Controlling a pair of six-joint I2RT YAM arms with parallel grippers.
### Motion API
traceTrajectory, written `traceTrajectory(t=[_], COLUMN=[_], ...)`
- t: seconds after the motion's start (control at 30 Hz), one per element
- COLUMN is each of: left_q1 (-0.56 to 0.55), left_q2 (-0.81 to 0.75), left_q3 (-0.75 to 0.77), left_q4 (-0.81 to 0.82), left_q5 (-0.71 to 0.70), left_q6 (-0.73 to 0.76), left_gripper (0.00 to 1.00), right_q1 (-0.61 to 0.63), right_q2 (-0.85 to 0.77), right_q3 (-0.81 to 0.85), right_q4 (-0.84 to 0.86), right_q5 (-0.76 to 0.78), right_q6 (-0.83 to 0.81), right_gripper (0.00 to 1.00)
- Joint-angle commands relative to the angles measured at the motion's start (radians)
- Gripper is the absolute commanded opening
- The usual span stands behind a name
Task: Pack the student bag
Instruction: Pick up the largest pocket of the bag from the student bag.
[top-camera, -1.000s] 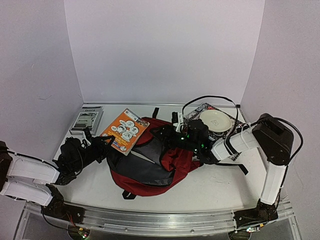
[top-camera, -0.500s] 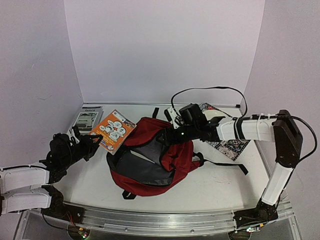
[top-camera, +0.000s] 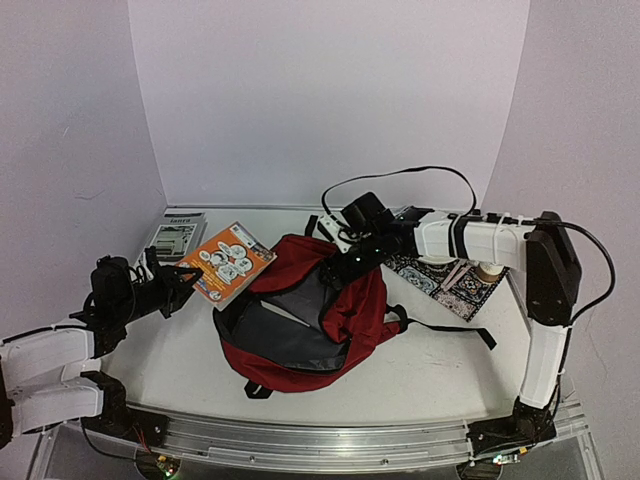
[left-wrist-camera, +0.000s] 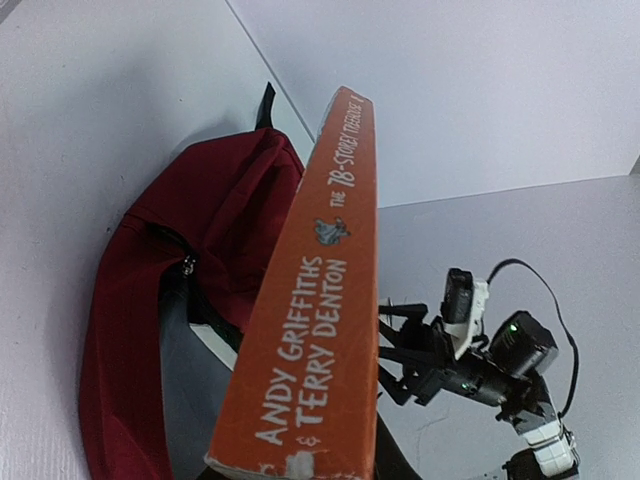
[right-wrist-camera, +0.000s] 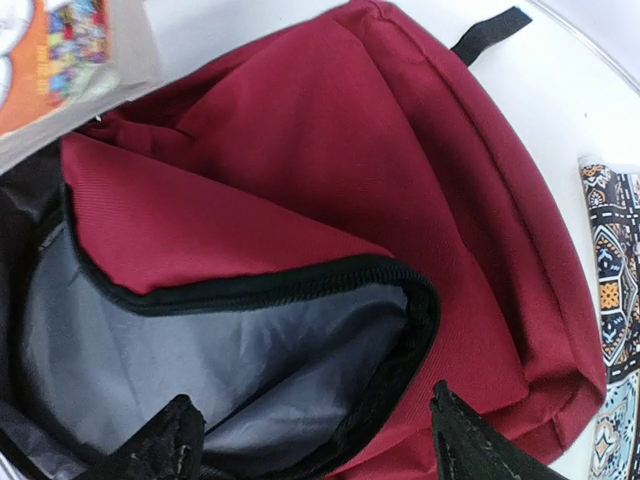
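Note:
The dark red student bag (top-camera: 350, 320) lies mid-table with its main pocket unzipped, grey lining (right-wrist-camera: 200, 350) showing. My left gripper (top-camera: 178, 283) is shut on an orange paperback (top-camera: 225, 263) and holds it in the air just left of the bag's mouth. The book's spine (left-wrist-camera: 320, 300) fills the left wrist view, with the bag (left-wrist-camera: 150, 300) behind it. My right gripper (top-camera: 345, 262) is open over the bag's far rim. In its wrist view its gripper (right-wrist-camera: 315, 445) straddles the black zipper edge (right-wrist-camera: 300, 285) with nothing held. The book's corner (right-wrist-camera: 40, 60) shows at top left.
A grey book (top-camera: 178, 238) lies at the back left by the wall. A patterned mat (top-camera: 450, 282) lies at the back right under the right arm, with a pale round thing (top-camera: 490, 270) beside it. A black bag strap (top-camera: 450, 328) trails right.
My left arm has drawn back to the left with the orange book, off the bag. My right arm has stretched out, and its gripper has moved left over the bag's far rim.

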Motion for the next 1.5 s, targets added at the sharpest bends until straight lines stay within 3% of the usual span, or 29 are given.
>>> traceTrajectory(t=[0.0,0.17,0.27,0.33,0.53,0.6,0.83,0.97,1.17,1.47], left_q1=[0.007,0.007,0.007,0.006,0.005,0.005,-0.003,-0.044,-0.173,-0.194], left_q2=[-0.057,-0.095,-0.12,-0.13,-0.127,-0.126,-0.119,-0.095,-0.002,0.029], left_q3=[0.08,0.09,0.087,0.084,0.081,0.08,0.084,0.075,0.081,0.095], left_q4=[0.076,0.037,0.009,0.0,-0.015,-0.019,-0.032,-0.039,-0.044,-0.043], left_q5=[0.122,0.187,0.213,0.239,0.331,0.364,0.495,0.505,0.422,0.287], left_q6=[0.003,0.009,0.015,0.014,0.014,0.015,0.021,0.028,0.053,0.002], left_gripper=[0.0,0.0,0.0,0.0,0.0,0.0,0.0,0.0,0.0,0.0], right_q1=[-0.019,-0.026,-0.027,-0.027,-0.027,-0.027,-0.027,-0.027,-0.027,-0.019], right_q2=[0.075,0.125,0.134,0.129,0.082,0.057,-0.059,-0.135,-0.247,-0.311], right_q3=[0.08,0.124,0.143,0.154,0.169,0.17,0.168,0.136,0.081,0.056], right_q4=[-0.076,-0.078,-0.081,-0.084,-0.093,-0.093,-0.069,0.008,0.141,0.167], right_q5=[0.011,-0.022,-0.075,-0.106,-0.123,-0.104,0.026,0.021,-0.069,-0.178], right_q6=[-0.051,-0.059,-0.057,-0.052,-0.046,-0.043,0.002,0.037,0.091,0.122], right_gripper=[0.85,0.87,0.82,0.67,0.1,0.0,0.0,0.0,0.0,0.0])
